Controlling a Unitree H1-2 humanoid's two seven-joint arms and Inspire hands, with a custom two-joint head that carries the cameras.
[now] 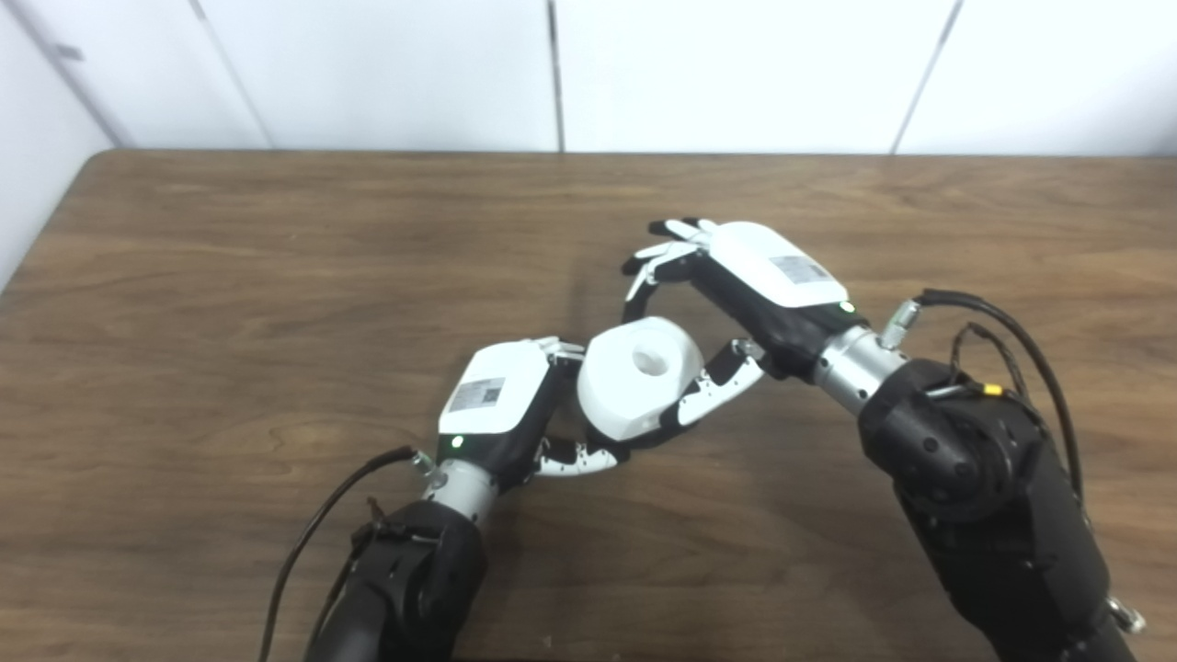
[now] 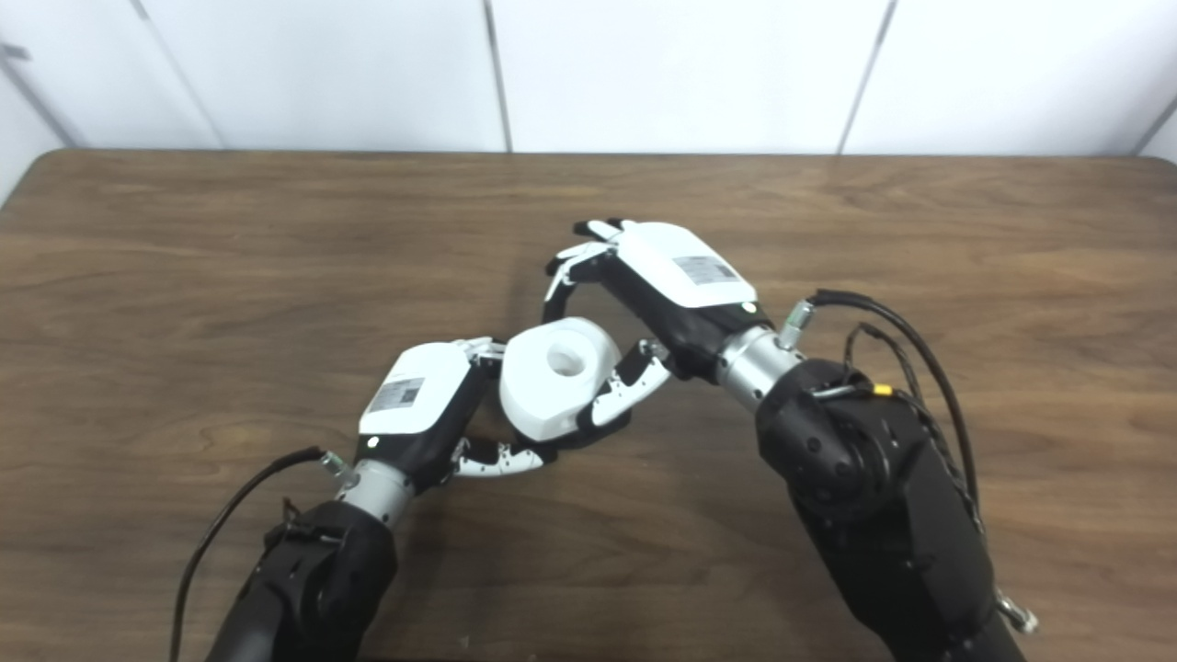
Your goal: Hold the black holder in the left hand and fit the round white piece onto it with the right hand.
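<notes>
Both hands, left hand (image 1: 497,405) and right hand (image 1: 754,280), have white shells, grey labels, silver wrists, black arms and cables.

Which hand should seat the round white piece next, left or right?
Probably the right hand: its fingers arch open over the round white piece, thumb beside it. The left hand looks wrapped beneath it, presumably around the hidden holder.

- Both head cameras look steeply down and forward over the table (image 1: 276,276) toward the white wall (image 2: 690,74).
- Set side by side, they share nearly the whole scene, slightly offset sideways.
</notes>
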